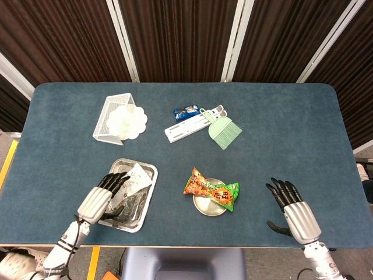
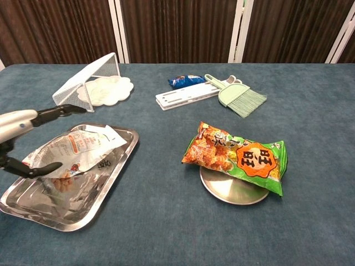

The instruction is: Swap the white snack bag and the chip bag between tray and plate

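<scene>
The white snack bag (image 2: 75, 148) lies in the steel tray (image 2: 108, 191) at the front left; from the head view only its far end (image 1: 137, 174) shows. My left hand (image 1: 105, 196) hovers over the bag with fingers spread, thumb below and fingers above it (image 2: 33, 119), not gripping it. The orange-and-green chip bag (image 1: 212, 189) rests across the small round steel plate (image 1: 205, 207), also seen as chip bag (image 2: 238, 155) on plate (image 2: 230, 191). My right hand (image 1: 292, 211) stays open at the front right, well clear of the plate.
At the back left stands a white wire rack (image 1: 113, 116) with a scalloped white dish (image 2: 106, 90). Behind the plate lie a white bar (image 1: 186, 128), a small blue packet (image 1: 186, 112) and a green hand brush (image 1: 224, 130).
</scene>
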Available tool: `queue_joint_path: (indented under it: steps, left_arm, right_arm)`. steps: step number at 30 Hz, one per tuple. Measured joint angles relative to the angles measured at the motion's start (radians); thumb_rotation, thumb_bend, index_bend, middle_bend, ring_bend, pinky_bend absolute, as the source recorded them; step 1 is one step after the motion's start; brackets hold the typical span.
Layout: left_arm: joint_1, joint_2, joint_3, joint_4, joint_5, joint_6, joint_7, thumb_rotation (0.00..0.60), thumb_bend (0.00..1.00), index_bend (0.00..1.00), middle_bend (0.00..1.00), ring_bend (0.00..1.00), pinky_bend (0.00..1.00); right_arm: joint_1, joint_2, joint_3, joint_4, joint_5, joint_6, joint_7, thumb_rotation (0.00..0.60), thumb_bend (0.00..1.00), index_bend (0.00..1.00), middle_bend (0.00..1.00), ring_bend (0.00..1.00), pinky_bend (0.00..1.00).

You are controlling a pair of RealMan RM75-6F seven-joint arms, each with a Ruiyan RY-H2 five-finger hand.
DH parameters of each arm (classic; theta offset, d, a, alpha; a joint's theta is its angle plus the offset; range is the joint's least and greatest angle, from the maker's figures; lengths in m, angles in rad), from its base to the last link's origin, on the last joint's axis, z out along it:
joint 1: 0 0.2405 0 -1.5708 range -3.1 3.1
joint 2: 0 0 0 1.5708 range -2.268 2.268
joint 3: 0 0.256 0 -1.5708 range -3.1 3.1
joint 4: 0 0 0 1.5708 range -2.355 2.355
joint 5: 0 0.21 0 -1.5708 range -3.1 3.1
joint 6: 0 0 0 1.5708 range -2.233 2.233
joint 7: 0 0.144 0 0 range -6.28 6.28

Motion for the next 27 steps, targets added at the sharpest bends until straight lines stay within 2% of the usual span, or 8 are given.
queue_joint_path:
  steps: [9, 15, 20, 22, 23, 24, 27]
  left_arm:
    - [-0.054, -0.086, -0.037, 0.043, -0.104, -0.071, 0.112, 0.600, 0.37, 0.00, 0.00, 0.00, 0.08]
    - [-0.070, -0.107, -0.051, 0.062, -0.199, -0.110, 0.200, 0.600, 0.37, 0.00, 0.00, 0.00, 0.07]
    - [-0.080, -0.107, -0.064, 0.060, -0.293, -0.140, 0.263, 0.600, 0.37, 0.00, 0.00, 0.01, 0.16]
    - [-0.084, -0.108, -0.069, 0.063, -0.323, -0.145, 0.294, 0.600, 0.37, 0.11, 0.10, 0.09, 0.19]
    - [-0.086, -0.110, -0.070, 0.066, -0.335, -0.146, 0.305, 0.600, 0.37, 0.21, 0.20, 0.17, 0.21]
    - [-0.090, -0.114, -0.072, 0.072, -0.348, -0.148, 0.314, 0.600, 0.38, 0.27, 0.26, 0.22, 0.23]
    - [-0.099, -0.127, -0.076, 0.101, -0.354, -0.148, 0.316, 0.600, 0.42, 0.41, 0.50, 0.42, 0.37]
  right_arm:
    - [-0.002, 0.023, 0.004, -0.016, 0.006, 0.010, 0.027, 0.600, 0.27, 0.00, 0.00, 0.00, 0.00]
    - [-0.010, 0.027, 0.016, -0.026, 0.023, 0.021, 0.030, 0.600, 0.27, 0.00, 0.00, 0.00, 0.00]
    - [-0.012, 0.027, 0.018, -0.031, 0.030, 0.020, 0.025, 0.600, 0.27, 0.00, 0.00, 0.00, 0.00]
    - [-0.012, 0.028, 0.019, -0.033, 0.034, 0.018, 0.024, 0.600, 0.27, 0.00, 0.00, 0.00, 0.00]
    - [-0.013, 0.028, 0.021, -0.033, 0.036, 0.019, 0.023, 0.600, 0.27, 0.00, 0.00, 0.00, 0.00]
    - [-0.015, 0.025, 0.024, -0.034, 0.040, 0.022, 0.021, 0.600, 0.27, 0.00, 0.00, 0.00, 0.00]
    - [-0.021, 0.017, 0.032, -0.037, 0.048, 0.033, 0.018, 0.600, 0.27, 0.00, 0.00, 0.00, 0.00]
